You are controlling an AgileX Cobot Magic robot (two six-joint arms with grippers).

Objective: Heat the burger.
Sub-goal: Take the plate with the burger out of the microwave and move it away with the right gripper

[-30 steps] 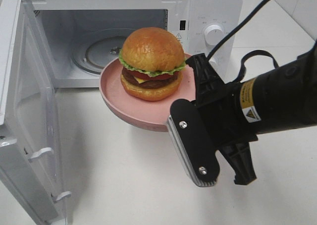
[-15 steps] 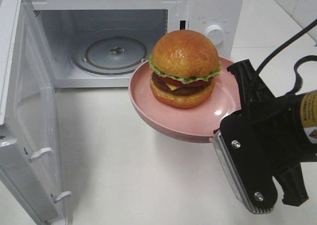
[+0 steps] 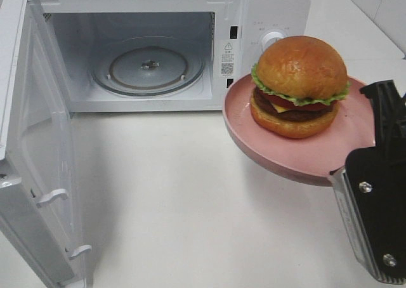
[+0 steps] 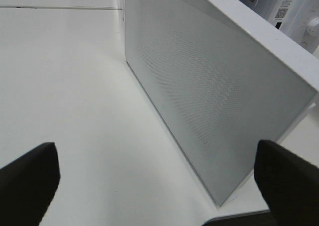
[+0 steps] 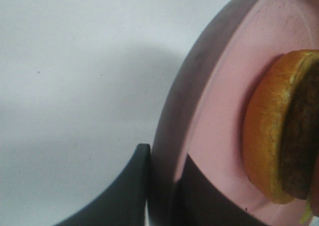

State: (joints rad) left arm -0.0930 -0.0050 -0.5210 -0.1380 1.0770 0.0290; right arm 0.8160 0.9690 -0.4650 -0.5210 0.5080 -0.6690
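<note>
**Plate and burger held to the right of the open microwave**

The burger (image 3: 298,88) sat upright near the middle of the pink plate (image 3: 254,142), which was carried clear of the white table (image 3: 177,205) by the right gripper (image 5: 164,186). The right wrist view showed the two dark fingers (image 5: 124,196) closed onto the plate's rim, one on the underside and one on the upper face; the burger itself was not touched. The decisive relation was lateral: the plate hung in front of the microwave's control panel (image 3: 273,40), while the open cavity and its glass turntable (image 3: 149,66) lay well to the left of it and farther back. A move to load the burger would therefore need to carry the plate leftward, then inward through the opening, kept level. The door (image 3: 38,161) stood swung wide on the left, leaving the mouth unobstructed. The left gripper (image 4: 159,186) was spread wide and empty beside that door's outer face, nearer the door than the plate.
</note>
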